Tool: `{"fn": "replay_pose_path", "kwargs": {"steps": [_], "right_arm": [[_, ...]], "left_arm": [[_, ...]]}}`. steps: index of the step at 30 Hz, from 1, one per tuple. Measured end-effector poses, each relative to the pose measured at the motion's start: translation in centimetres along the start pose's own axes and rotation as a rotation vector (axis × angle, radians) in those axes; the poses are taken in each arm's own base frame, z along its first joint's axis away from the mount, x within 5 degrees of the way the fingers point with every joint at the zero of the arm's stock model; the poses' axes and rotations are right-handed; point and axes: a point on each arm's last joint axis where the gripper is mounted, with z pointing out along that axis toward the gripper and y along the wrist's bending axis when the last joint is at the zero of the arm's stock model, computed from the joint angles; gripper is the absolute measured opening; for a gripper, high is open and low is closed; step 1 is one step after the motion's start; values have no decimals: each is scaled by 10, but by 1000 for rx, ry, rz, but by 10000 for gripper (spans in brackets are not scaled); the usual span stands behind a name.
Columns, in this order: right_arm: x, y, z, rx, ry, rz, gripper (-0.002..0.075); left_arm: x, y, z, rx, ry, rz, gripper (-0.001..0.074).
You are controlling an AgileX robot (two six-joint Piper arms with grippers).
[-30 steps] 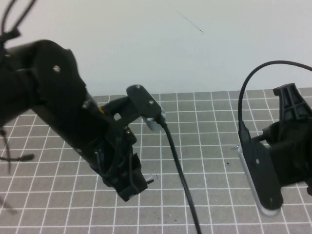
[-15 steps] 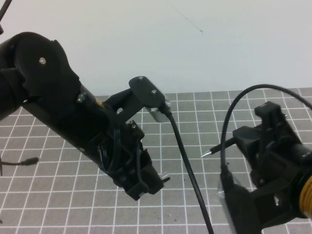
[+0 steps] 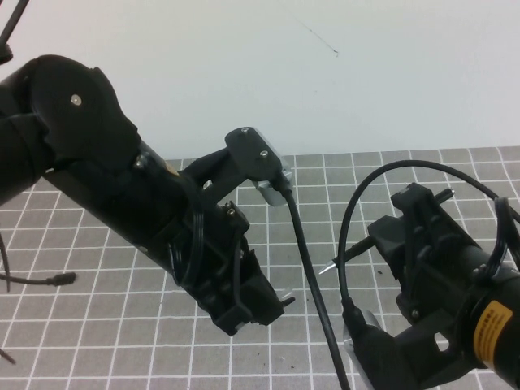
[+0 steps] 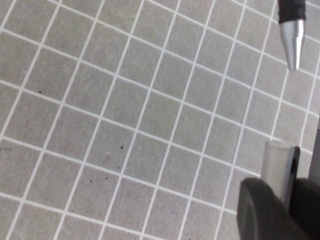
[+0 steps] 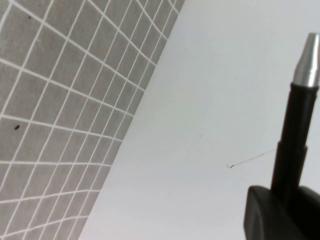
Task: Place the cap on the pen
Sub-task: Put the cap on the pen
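My left gripper (image 3: 275, 304) hangs over the middle of the grid mat, shut on a short clear cap (image 3: 286, 298) whose open end points right. In the left wrist view the cap (image 4: 279, 167) sticks out between the dark fingers (image 4: 260, 210). My right gripper (image 3: 382, 241) is shut on the thin black pen (image 3: 351, 253). Its silver tip (image 3: 326, 268) points left toward the cap, about one grid square away. The tip shows in the left wrist view (image 4: 292, 36), beyond the cap's mouth. In the right wrist view the pen (image 5: 294, 125) rises from the gripper (image 5: 286, 212).
A black cable (image 3: 311, 276) hangs from the left wrist camera down between the two grippers. A thin loose cable end (image 3: 58, 279) hangs in front of the mat at the far left. The grey grid mat (image 3: 341, 187) ends at a white wall behind.
My right gripper has swung in from the right edge, carrying the pen left and down toward the cap. My left gripper has shifted slightly right and lower with the cap.
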Motion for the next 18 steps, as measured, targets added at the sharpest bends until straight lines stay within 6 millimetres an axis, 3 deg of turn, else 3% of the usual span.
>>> {"fn": "replay_pose_path", "kwargs": {"steps": [18], "right_arm": [[-6, -4, 0, 49, -58, -133, 67]], "left_arm": [[-3, 2, 7, 43, -26, -14, 80]]}}
